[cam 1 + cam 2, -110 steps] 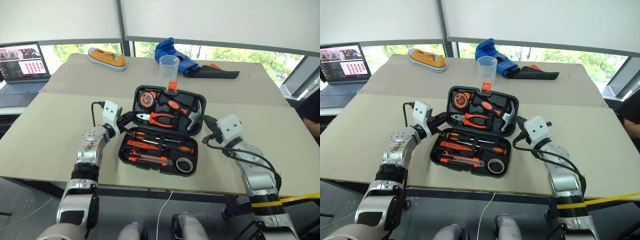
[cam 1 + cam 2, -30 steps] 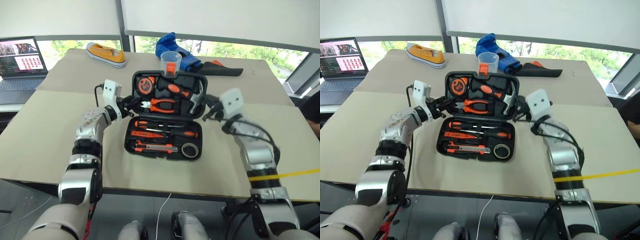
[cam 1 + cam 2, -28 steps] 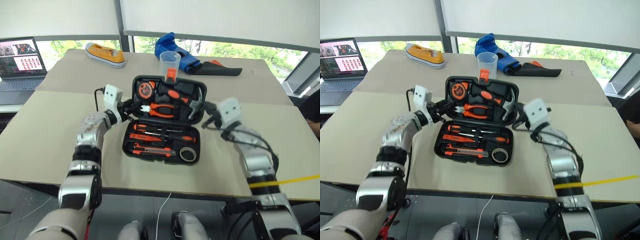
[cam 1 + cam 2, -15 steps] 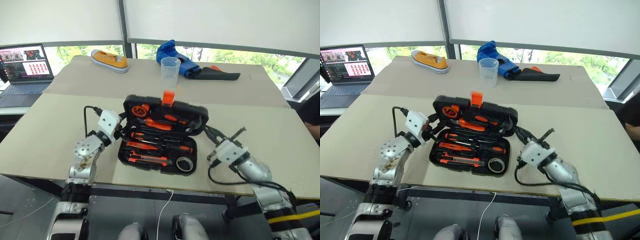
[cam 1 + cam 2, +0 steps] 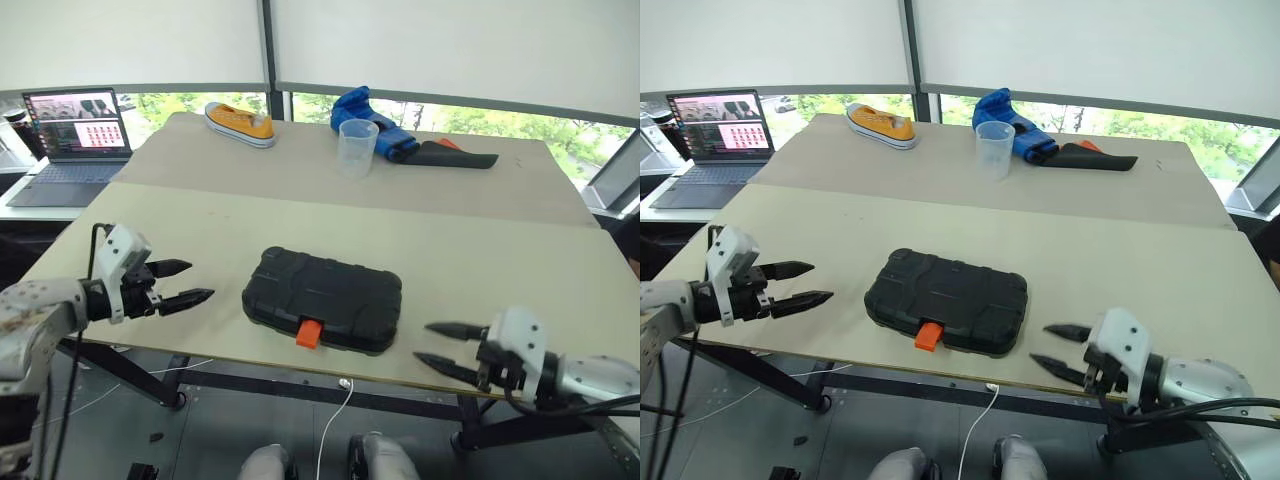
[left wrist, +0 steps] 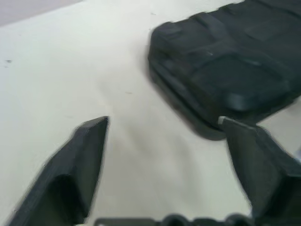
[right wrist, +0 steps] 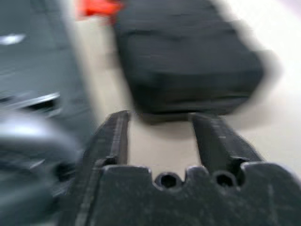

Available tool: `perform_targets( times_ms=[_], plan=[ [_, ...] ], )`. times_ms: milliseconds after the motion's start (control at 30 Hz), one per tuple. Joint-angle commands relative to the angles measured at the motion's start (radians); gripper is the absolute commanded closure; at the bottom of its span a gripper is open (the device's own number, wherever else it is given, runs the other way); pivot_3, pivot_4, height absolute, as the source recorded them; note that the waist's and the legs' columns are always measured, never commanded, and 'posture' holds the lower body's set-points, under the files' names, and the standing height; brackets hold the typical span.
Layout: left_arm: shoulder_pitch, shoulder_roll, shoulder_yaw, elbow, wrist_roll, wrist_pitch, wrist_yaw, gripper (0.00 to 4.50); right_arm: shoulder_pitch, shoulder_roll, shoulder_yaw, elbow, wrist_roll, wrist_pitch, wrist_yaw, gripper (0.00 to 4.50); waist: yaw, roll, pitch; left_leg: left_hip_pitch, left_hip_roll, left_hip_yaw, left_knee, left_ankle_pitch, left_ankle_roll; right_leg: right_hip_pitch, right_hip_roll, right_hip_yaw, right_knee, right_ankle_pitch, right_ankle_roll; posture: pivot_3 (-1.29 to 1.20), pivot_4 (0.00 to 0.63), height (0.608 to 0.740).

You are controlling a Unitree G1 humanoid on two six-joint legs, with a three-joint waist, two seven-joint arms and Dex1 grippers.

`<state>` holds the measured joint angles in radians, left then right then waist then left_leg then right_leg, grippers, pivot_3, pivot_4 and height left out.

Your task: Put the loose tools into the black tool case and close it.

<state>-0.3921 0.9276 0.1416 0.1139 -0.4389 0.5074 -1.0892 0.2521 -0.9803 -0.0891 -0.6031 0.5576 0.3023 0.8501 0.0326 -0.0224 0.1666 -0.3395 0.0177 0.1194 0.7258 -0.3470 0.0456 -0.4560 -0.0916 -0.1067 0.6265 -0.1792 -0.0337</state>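
Observation:
The black tool case lies shut and flat on the table near the front edge, its orange latch facing me. The loose tools are hidden. My left gripper hovers to the left of the case, clear of it, open and empty. In the left wrist view the case lies beyond the spread fingers. My right gripper sits off the case's front right corner by the table edge, open with nothing between its fingers. The right wrist view shows the case and latch ahead.
A clear plastic cup, a yellow shoe and a blue cloth with a black sheath stand at the back of the table. A laptop sits on the far left.
The case's lid has come down and the case now lies shut. Both grippers have drawn back from its sides toward me and opened wider. The camera has also shifted.

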Motion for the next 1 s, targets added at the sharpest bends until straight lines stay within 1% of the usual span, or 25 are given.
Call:
perform_targets(
  times_ms=[33,67,100,133,167,233,300,400,533,600,700,800,833,867,933,1000],
  plan=[
    [-0.247,-0.078,-0.142,0.291,0.158,-0.227,-0.069,2.01,-0.077,0.002,0.099,-0.026,-0.062,0.024,0.043,3.65,0.007,-0.003,-0.001,0.000,0.000,0.000,0.000,0.000,0.000,0.000,0.000,-0.001,0.000,0.000,0.000,0.00,0.150,0.724],
    [-0.317,-0.110,-0.179,0.379,0.204,-0.288,-0.073,2.50,-0.110,0.009,0.134,-0.015,-0.090,0.025,0.046,4.02,0.007,-0.005,-0.001,-0.004,-0.001,0.000,0.002,0.000,0.000,-0.001,0.001,-0.003,0.000,0.001,0.000,0.00,0.150,0.724],
    [-0.366,-0.132,-0.201,0.448,0.236,-0.334,-0.078,2.90,-0.133,0.016,0.156,-0.005,-0.110,0.027,0.049,4.35,0.006,-0.005,-0.001,-0.005,-0.001,0.000,0.003,0.000,0.000,-0.002,0.001,-0.004,-0.001,0.001,0.001,0.00,0.150,0.724],
    [-0.413,-0.160,-0.222,0.513,0.262,-0.378,-0.085,3.27,-0.159,0.027,0.177,0.006,-0.126,0.031,0.050,4.49,0.005,-0.005,-0.001,-0.006,-0.002,0.000,0.005,0.000,0.000,-0.001,0.001,-0.004,0.000,0.002,0.001,0.00,0.150,0.724],
    [-0.459,-0.189,-0.241,0.581,0.290,-0.431,-0.087,3.66,-0.184,0.038,0.195,0.017,-0.136,0.040,0.052,4.50,0.001,-0.005,-0.001,-0.008,-0.003,0.000,0.006,0.000,0.001,-0.002,0.001,-0.004,-0.002,0.005,-0.004,0.00,0.150,0.724],
    [-0.557,-0.265,-0.283,0.714,0.348,-0.530,-0.080,4.41,-0.243,0.069,0.240,0.050,-0.165,0.052,0.055,4.50,-0.008,-0.006,-0.001,-0.010,-0.003,0.001,0.006,-0.001,0.003,-0.002,0.001,-0.005,-0.002,0.007,-0.002,0.00,0.150,0.724],
    [-0.622,-0.318,-0.303,0.810,0.386,-0.596,-0.078,4.41,-0.280,0.092,0.268,0.074,-0.190,0.056,0.058,4.50,-0.010,-0.006,-0.001,-0.014,-0.005,0.000,0.007,-0.002,0.004,-0.002,0.001,-0.010,-0.004,0.008,0.000,0.00,0.150,0.724],
    [-0.673,-0.376,-0.378,0.912,0.484,-0.716,-0.091,4.41,-0.347,0.136,0.305,0.137,-0.272,0.046,0.025,4.50,-0.018,-0.006,-0.001,-0.017,-0.005,0.002,0.006,-0.002,0.004,-0.001,0.001,-0.016,-0.011,0.009,0.001,0.00,0.150,0.724],
    [-0.665,-0.391,-0.413,0.944,0.527,-0.832,-0.184,4.41,-0.441,0.203,0.257,0.266,-0.348,0.046,-0.075,4.50,-0.035,-0.006,-0.001,-0.017,-0.003,0.002,0.005,-0.002,0.004,-0.001,0.001,-0.016,-0.013,0.009,0.001,0.00,0.150,0.724],
    [-0.644,-0.386,-0.409,0.917,0.512,-0.835,-0.268,4.41,-0.494,0.219,0.221,0.363,-0.397,0.027,-0.135,4.50,-0.035,-0.006,-0.001,-0.016,-0.003,0.002,0.006,-0.002,0.004,-0.001,-0.001,-0.015,-0.014,0.009,0.002,0.00,0.150,0.724],
    [-0.605,-0.376,-0.383,0.836,0.457,-0.779,-0.377,4.41,-0.536,0.225,0.186,0.464,-0.426,0.017,-0.167,4.50,-0.033,-0.005,-0.001,-0.015,-0.003,0.002,0.007,-0.001,0.004,-0.001,-0.003,-0.014,-0.013,0.004,0.009,0.00,0.150,0.724],
    [-0.577,-0.362,-0.346,0.746,0.413,-0.710,-0.403,4.41,-0.530,0.225,0.156,0.477,-0.410,0.014,-0.141,4.50,-0.033,-0.005,-0.001,-0.015,-0.002,0.001,0.007,-0.001,0.005,-0.001,-0.003,-0.014,-0.012,0.005,0.009,0.00,0.150,0.724],
    [-0.580,-0.355,-0.327,0.719,0.394,-0.666,-0.407,4.41,-0.519,0.223,0.138,0.462,-0.389,0.024,-0.125,4.50,-0.033,-0.005,-0.001,-0.015,-0.002,0.000,0.007,-0.001,0.005,-0.001,-0.002,-0.015,-0.011,0.006,0.006,0.00,0.150,0.724],
    [-0.585,-0.350,-0.310,0.696,0.374,-0.614,-0.411,4.41,-0.508,0.220,0.121,0.442,-0.365,0.037,-0.109,4.50,-0.033,-0.005,-0.001,-0.016,-0.002,0.000,0.007,-0.001,0.005,-0.002,-0.002,-0.015,-0.010,0.008,0.003,0.00,0.150,0.724],
    [-0.602,-0.342,-0.275,0.640,0.327,-0.481,-0.423,4.41,-0.478,0.212,0.084,0.391,-0.310,0.063,-0.070,4.50,-0.032,-0.005,-0.001,-0.017,-0.002,-0.001,0.007,-0.001,0.005,-0.002,-0.001,-0.016,-0.007,0.008,0.002,0.00,0.150,0.724],
    [-0.614,-0.331,-0.253,0.518,0.249,-0.283,-0.469,4.41,-0.430,0.196,0.030,0.318,-0.239,0.109,-0.032,4.50,-0.032,-0.005,-0.001,-0.018,-0.002,-0.002,0.007,-0.001,0.005,-0.002,-0.002,-0.016,-0.007,0.008,0.003,0.00,0.150,0.724]
  ],
)
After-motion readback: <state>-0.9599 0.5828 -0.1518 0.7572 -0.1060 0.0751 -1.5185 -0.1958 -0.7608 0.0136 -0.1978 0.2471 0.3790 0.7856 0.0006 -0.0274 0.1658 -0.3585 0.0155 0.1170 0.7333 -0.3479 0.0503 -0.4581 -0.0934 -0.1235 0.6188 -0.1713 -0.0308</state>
